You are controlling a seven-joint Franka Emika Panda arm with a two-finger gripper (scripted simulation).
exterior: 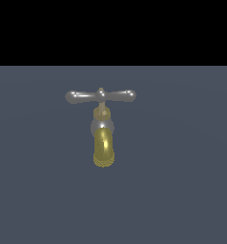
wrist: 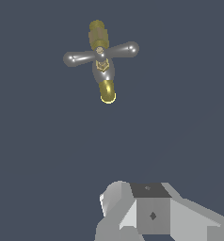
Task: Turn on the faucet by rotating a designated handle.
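Open floor (exterior: 182, 190) surrounds the faucet (exterior: 102, 138) on every side; nothing else stands on the surface in the exterior view. The handle (exterior: 100, 96) spans left to right across the upper middle of that frame, both bulb ends with free space around and above them. The gold spout (exterior: 103, 150) projects below it and blocks the lower centre. From my wrist view, my gripper body (wrist: 151, 214) is well apart from the faucet, with only bare floor between. My fingertips are out of view.

Lighting was dim and even; the grey floor (exterior: 182, 190) showed no cast shadows. Small specular highlights sat on the faucet (exterior: 103, 143) spout and handle (exterior: 100, 96). Renders were low-resolution, edges pixelated. A black band filled the exterior view's top.
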